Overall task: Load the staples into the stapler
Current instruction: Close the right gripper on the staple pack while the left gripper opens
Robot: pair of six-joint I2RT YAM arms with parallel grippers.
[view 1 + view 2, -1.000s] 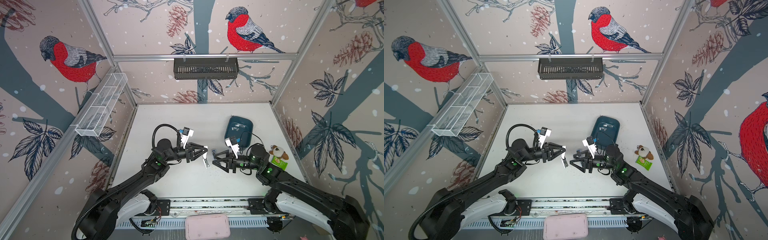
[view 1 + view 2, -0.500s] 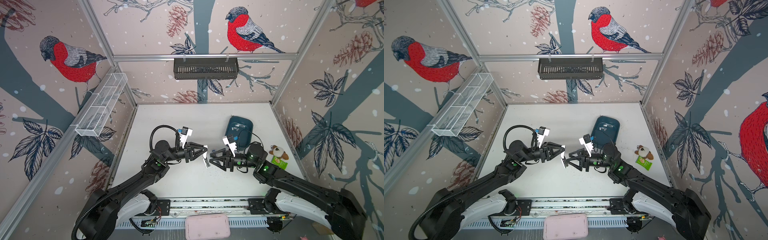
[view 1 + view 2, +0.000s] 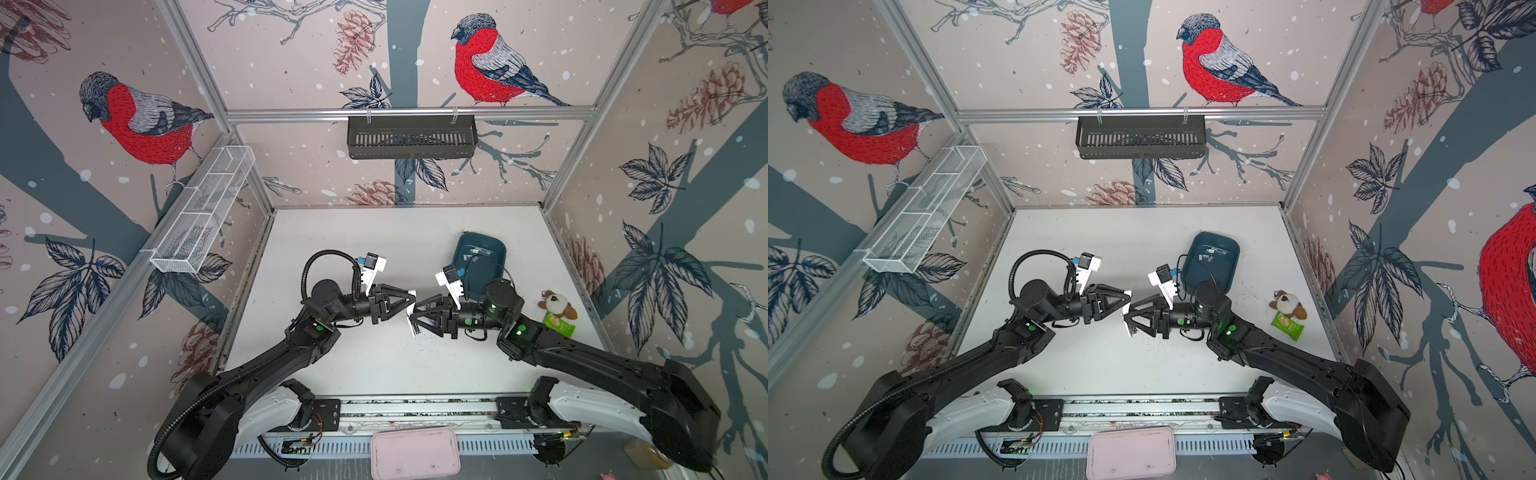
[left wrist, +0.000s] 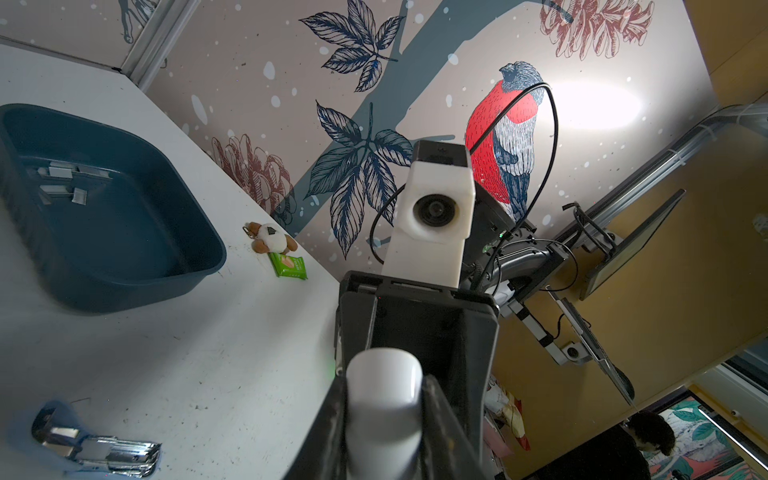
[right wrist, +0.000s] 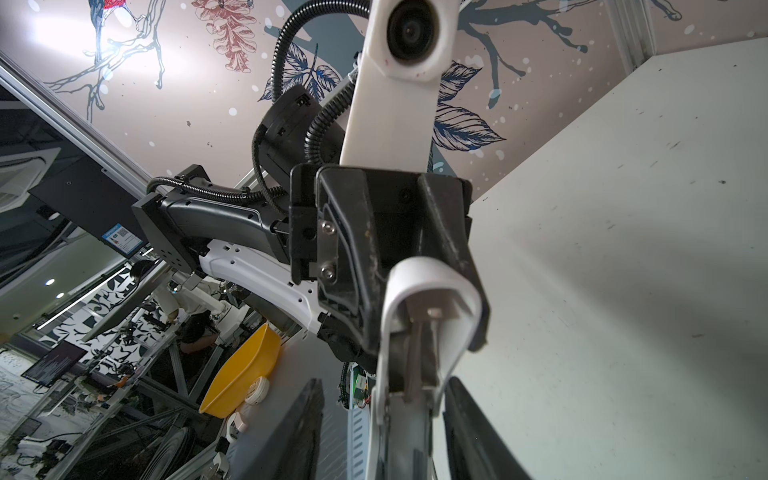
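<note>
A white stapler (image 3: 411,318) (image 3: 1128,316) hangs between the two grippers above the middle of the table. My left gripper (image 3: 409,300) (image 4: 384,399) is shut on its rounded white end (image 4: 384,386). My right gripper (image 3: 415,322) (image 5: 388,432) stands open round the other end, whose white U-shaped cover (image 5: 432,286) shows metal inside. One finger (image 5: 307,432) is clear of the stapler and the other lies close beside it. A silvery metal part (image 4: 99,449) shows near the table; I cannot tell what it belongs to. The staples (image 4: 62,183) (image 3: 1209,253) lie in the blue tray.
The dark blue tray (image 3: 494,274) (image 4: 174,249) sits at the back right. Near the right wall lie a small plush toy (image 3: 557,303) and a green packet (image 3: 561,328). A black basket (image 3: 411,137) and a white wire basket (image 3: 203,212) hang on the walls.
My right gripper has moved left up to the left gripper, and its jaws have narrowed round the stapler's free end. The left gripper has held still.
</note>
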